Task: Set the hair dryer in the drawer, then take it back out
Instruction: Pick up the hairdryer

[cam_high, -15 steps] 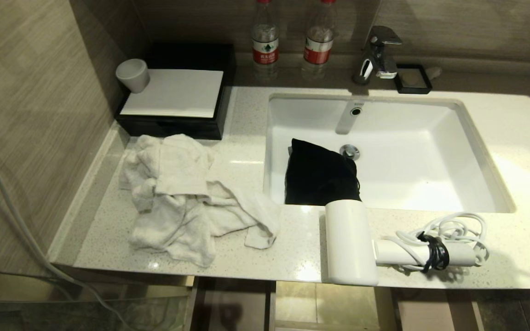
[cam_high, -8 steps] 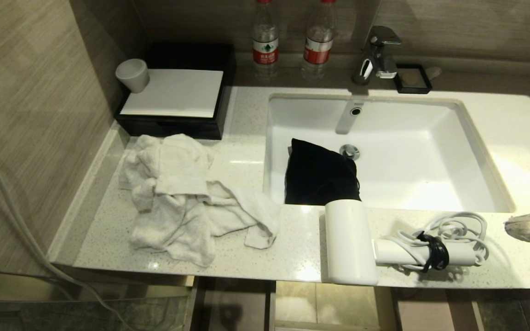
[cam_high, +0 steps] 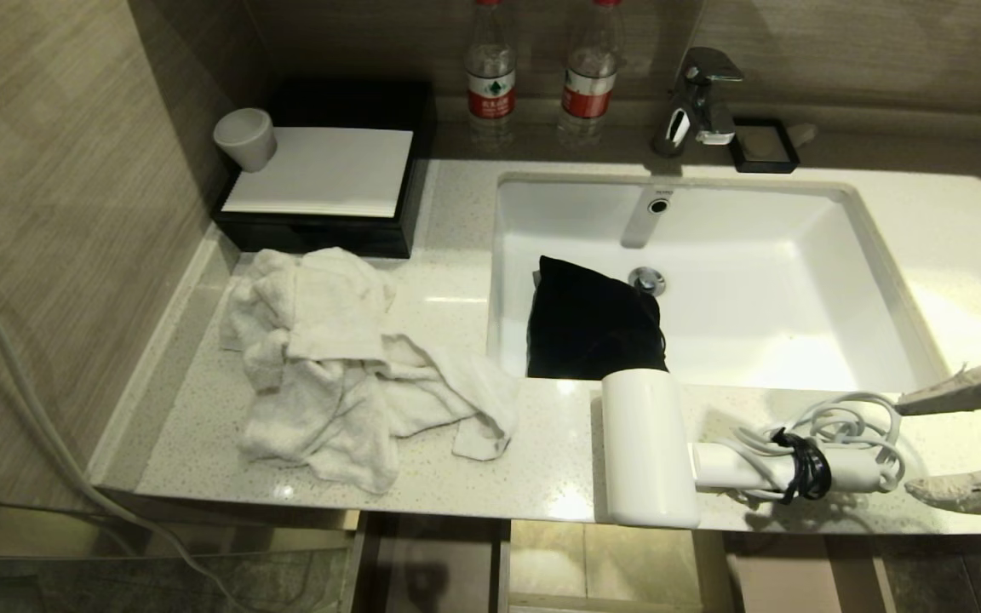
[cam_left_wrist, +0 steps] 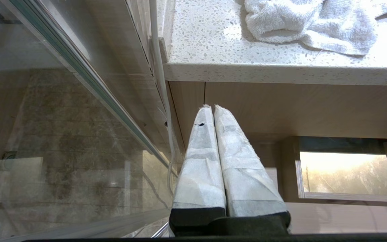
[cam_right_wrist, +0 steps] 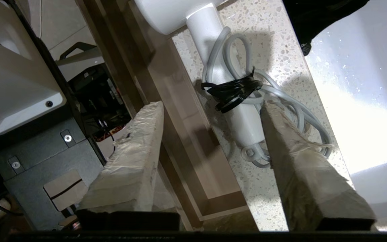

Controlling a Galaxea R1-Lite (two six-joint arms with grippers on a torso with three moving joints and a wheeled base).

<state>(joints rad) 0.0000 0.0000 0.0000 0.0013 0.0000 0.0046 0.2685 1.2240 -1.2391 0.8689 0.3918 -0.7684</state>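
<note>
Room: we look down on a speckled pale bathroom counter (cam_high: 542, 464) with a white sink (cam_high: 763, 281) set into it and wood-look walls behind.
Hair dryer: we see the hair dryer (cam_high: 648, 447) lying on the counter's front strip, its barrel pointing across the strip so that its end overhangs the front edge, and its handle running toward the robot's right.
Cord: the white cord (cam_high: 848, 421) is looped by the handle's end and bound with a black tie (cam_high: 806, 466) (wrapped several turns around cord and handle together).
Right gripper: our right gripper (cam_high: 915, 443) comes in from the right edge with its two wrapped fingers (cam_right_wrist: 139, 148) spread wide, one finger each side of the handle's end; in the wrist view one finger lies over the cord loops, the other hangs past the counter's front edge, and it holds nothing.
Drawer: the drawer (cam_high: 601, 570) stands pulled out below the counter's edge, right under the dryer's barrel; we see only a part of its pale inside.
Pouch: a black pouch (cam_high: 588, 319) sits in the sink's near left corner, just behind the barrel.
Towel: a crumpled white towel (cam_high: 346, 366) lies on the counter to the left.
Back of counter: a black box (cam_high: 329, 179) with a cup (cam_high: 245, 139), two bottles (cam_high: 490, 72) and the tap (cam_high: 699, 98).
Left gripper: our left gripper (cam_left_wrist: 212, 107) hangs below the counter's edge beside a glass panel (cam_left_wrist: 62, 134), fingers pressed together, empty.
</note>
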